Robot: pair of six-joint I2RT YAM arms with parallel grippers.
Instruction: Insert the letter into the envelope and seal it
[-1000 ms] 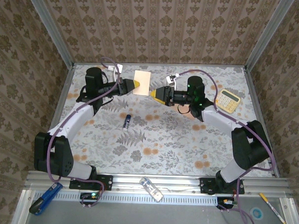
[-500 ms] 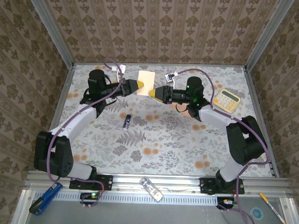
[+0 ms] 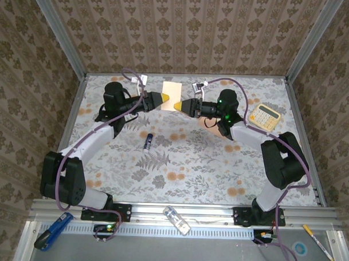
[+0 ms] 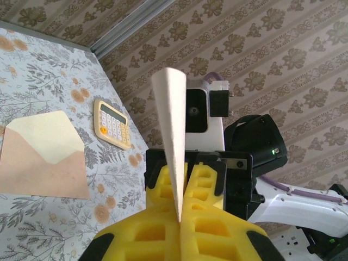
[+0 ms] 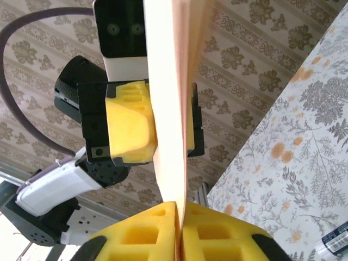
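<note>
The left end effector (image 3: 163, 99) and right end effector (image 3: 179, 107) are both clamping the letter (image 3: 172, 90) aloft, while the envelope (image 4: 43, 163) is lying flap-open on the bench (image 3: 179, 165), leaving insertion and sealing undone.

No legible text, label or number. Calculator (image 4: 113, 124) keys, display: markings too small to read.

Brown damask wallpapered walls (image 3: 184, 28), floral-patterned table (image 3: 185, 162), aluminium corner posts (image 3: 57, 30)
</note>
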